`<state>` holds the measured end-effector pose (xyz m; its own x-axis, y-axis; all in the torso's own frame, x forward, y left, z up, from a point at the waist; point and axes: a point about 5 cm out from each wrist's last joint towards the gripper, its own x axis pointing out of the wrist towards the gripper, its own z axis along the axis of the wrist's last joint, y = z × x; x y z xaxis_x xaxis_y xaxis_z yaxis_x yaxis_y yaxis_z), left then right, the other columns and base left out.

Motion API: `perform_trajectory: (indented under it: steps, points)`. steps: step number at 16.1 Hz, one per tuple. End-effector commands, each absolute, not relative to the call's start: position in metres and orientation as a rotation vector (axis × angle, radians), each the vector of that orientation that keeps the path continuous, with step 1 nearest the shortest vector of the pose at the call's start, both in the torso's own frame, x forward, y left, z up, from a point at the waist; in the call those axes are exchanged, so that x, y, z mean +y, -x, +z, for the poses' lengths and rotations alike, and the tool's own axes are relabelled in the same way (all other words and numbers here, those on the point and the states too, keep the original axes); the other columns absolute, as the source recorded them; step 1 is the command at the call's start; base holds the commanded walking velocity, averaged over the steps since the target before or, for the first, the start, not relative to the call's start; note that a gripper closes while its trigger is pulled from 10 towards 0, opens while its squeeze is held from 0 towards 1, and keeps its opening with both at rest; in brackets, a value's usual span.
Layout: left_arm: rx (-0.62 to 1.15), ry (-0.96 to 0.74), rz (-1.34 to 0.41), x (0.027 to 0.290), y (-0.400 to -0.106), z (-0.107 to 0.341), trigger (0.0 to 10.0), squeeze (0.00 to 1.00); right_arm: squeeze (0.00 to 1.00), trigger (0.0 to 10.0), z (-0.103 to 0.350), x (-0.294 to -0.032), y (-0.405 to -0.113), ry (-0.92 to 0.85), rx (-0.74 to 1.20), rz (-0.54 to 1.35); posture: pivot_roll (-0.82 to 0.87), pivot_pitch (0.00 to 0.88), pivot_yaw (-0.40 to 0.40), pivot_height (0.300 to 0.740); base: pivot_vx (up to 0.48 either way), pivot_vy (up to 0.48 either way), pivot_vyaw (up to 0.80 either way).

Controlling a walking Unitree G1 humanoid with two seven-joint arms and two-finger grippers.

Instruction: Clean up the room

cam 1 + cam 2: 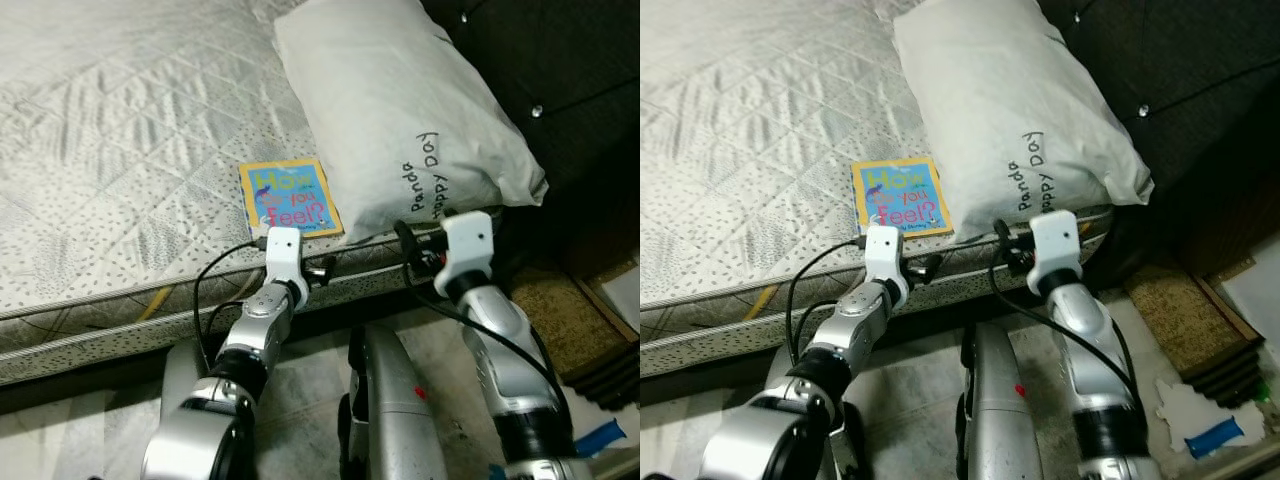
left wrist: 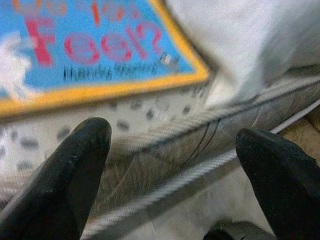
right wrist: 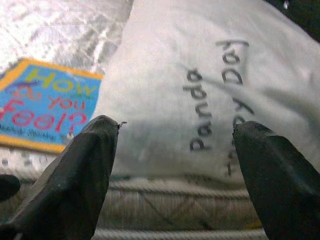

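A blue picture book (image 1: 290,197) with a yellow border, titled "How Do You Feel?", lies flat on the quilted mattress (image 1: 120,150) near its front edge. Its right side touches a white pillow (image 1: 400,110) printed "Panda Happy Day". My left gripper (image 2: 172,135) is open at the mattress edge just in front of the book (image 2: 90,45), with nothing between its fingers. My right gripper (image 3: 175,130) is open too, facing the front of the pillow (image 3: 200,75) at the bed's edge. The white wrist mounts (image 1: 283,250) (image 1: 468,240) partly cover the fingers in the head views.
A dark tufted headboard (image 1: 560,60) stands right of the pillow. On the floor to the right lie a brown mat (image 1: 560,300), stacked dark boards (image 1: 1215,375) and a blue object (image 1: 1215,437). The mattress side (image 1: 90,340) runs across in front of me.
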<state>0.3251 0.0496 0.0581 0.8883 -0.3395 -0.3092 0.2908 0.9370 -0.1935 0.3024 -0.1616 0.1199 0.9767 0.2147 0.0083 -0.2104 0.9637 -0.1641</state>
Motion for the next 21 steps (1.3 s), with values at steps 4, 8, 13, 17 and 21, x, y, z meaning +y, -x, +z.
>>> perform_trajectory:
  steps: [4,8,13,17,21]
  points:
    - [0.108,0.044,-0.175,0.082,-0.313,0.094,10.0,0.0,0.0,10.0,0.116,-0.148,-0.311,0.107,-0.031,0.221,-0.06,0.0,-0.03,0.541,0.0,0.0,0.0]
    - [-0.093,0.025,0.053,0.138,-0.297,0.12,10.0,0.0,0.0,10.0,0.118,-0.136,-0.326,0.081,-0.057,0.201,-0.02,0.0,-0.016,0.541,0.0,0.0,0.0]
    - [-0.171,0.006,0.234,0.183,-0.279,0.131,10.0,0.0,0.0,10.0,0.122,-0.141,-0.346,-0.033,-0.066,0.145,0.03,0.0,-0.025,0.541,0.0,0.0,0.0]
    - [-0.156,0.04,0.284,0.192,-0.276,0.124,10.0,0.0,0.0,10.0,0.127,-0.136,-0.348,-0.087,-0.094,0.162,0.03,0.0,-0.025,0.553,0.0,0.0,-0.32]
    - [-0.148,0.044,0.253,0.187,-0.282,0.122,10.0,0.0,0.0,10.0,0.134,-0.144,-0.353,-0.096,-0.133,0.136,0.01,0.0,-0.003,0.591,0.0,0.0,-0.42]
